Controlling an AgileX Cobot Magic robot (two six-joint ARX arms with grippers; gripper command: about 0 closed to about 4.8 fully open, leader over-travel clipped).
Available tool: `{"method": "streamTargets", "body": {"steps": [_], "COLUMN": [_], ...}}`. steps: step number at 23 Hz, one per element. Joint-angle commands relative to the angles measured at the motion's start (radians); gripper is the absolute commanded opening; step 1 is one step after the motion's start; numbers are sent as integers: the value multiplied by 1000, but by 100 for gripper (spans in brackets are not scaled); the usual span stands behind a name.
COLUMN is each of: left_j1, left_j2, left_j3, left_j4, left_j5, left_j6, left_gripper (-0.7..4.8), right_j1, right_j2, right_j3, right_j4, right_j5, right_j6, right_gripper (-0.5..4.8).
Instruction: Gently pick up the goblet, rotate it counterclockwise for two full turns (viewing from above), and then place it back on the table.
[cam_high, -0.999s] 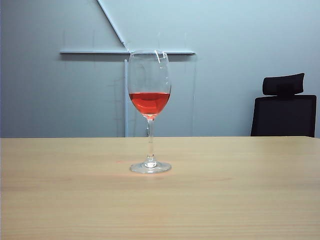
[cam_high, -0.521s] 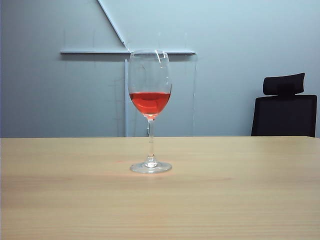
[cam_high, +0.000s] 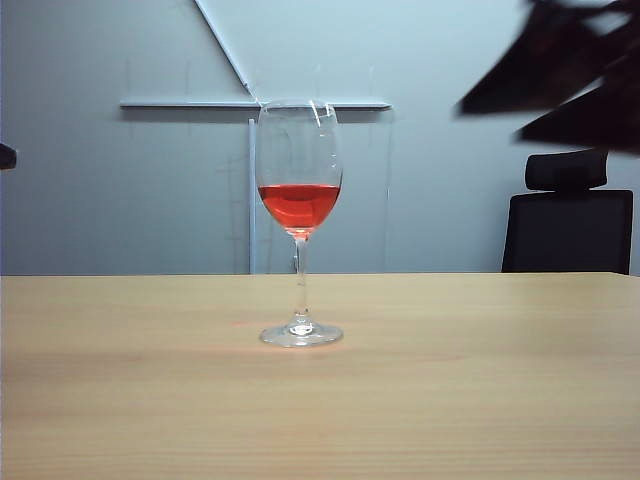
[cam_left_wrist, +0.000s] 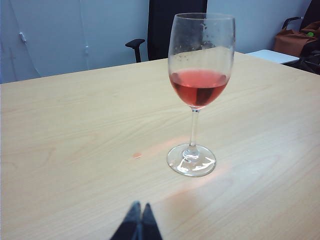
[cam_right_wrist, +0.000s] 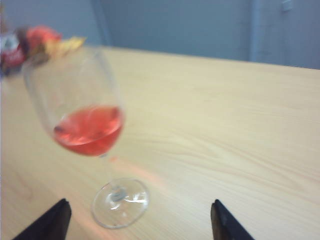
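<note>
Beige wood of the table (cam_high: 480, 400) is the largest thing, and nothing on it has moved: the goblet (cam_high: 300, 220) stands upright near the middle as it did a second ago, its round foot flat on the wood and the red liquid level in the lower part of the bowl.

What is new is at the upper right of the exterior view. A dark, blurred shape has come in there, above the black chair (cam_high: 568, 215), where a moment before only the wall was seen. I judge it to be the right arm on its approach. The right gripper (cam_right_wrist: 137, 220) has its jaws spread wide with nothing between them; the foot of the goblet (cam_right_wrist: 120, 202) lies in front of them, not touched.

The left gripper (cam_left_wrist: 137, 225) shows two fingertips pressed together, empty, well above the table and well apart from the goblet (cam_left_wrist: 200, 90).

So the pick-up has only begun: no grasp yet, no turning yet. The glass is thin and filled, so the closing should be slow.
</note>
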Motion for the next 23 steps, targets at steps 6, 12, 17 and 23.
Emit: {"method": "streamTargets", "body": {"steps": [6,12,17,23], "left_j1": [1,1,1,1], "left_j2": [2,2,2,2], "left_j3": [2,2,3,3], "left_j4": [13,13,13,13], "left_j5": [3,3,3,3], "left_j6": [0,0,0,0], "left_gripper": [-5,-5,-5,-5], "right_j1": [85,120,130,130], "right_j2": [670,835,893,943], "right_j3": [241,334,376,409], "right_j4": [374,466,507,553], "right_j5": [-183,-205,-151,-146], "right_j6": [-59,-59,-59,-59], "right_gripper": [401,400,399,363]}}
